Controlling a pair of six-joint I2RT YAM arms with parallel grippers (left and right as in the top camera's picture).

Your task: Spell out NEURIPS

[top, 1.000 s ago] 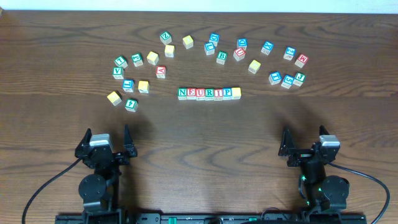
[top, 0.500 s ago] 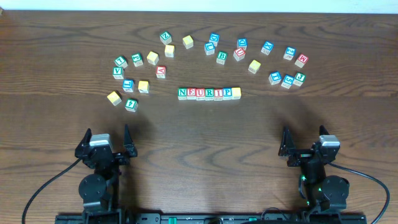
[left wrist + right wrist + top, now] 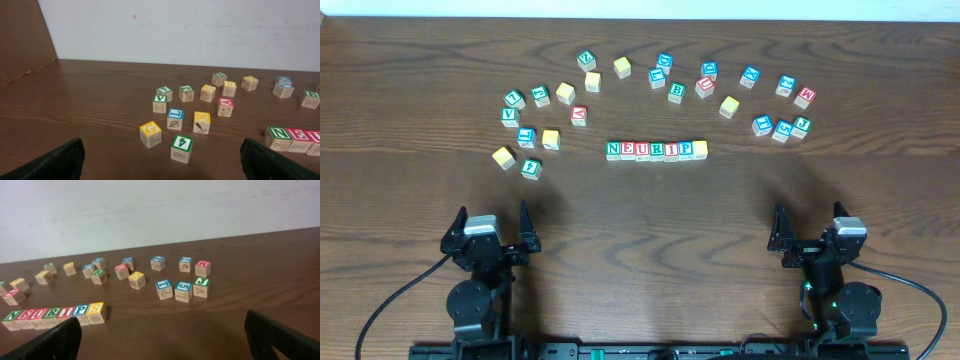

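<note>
A row of letter blocks (image 3: 656, 150) stands in the middle of the table and reads N-E-U-R-I-P-S. The same row shows in the right wrist view (image 3: 55, 313), with the yellow S block (image 3: 95, 312) at its right end. Its left end, the green N block (image 3: 277, 138), shows in the left wrist view. My left gripper (image 3: 490, 230) sits near the front left edge, open and empty. My right gripper (image 3: 810, 236) sits near the front right edge, open and empty. Both are well away from the row.
Several loose letter blocks lie in an arc behind the row, from a yellow block (image 3: 503, 157) and a green block (image 3: 530, 168) at the left to a cluster (image 3: 782, 129) at the right. A white wall (image 3: 200, 25) rises behind the table.
</note>
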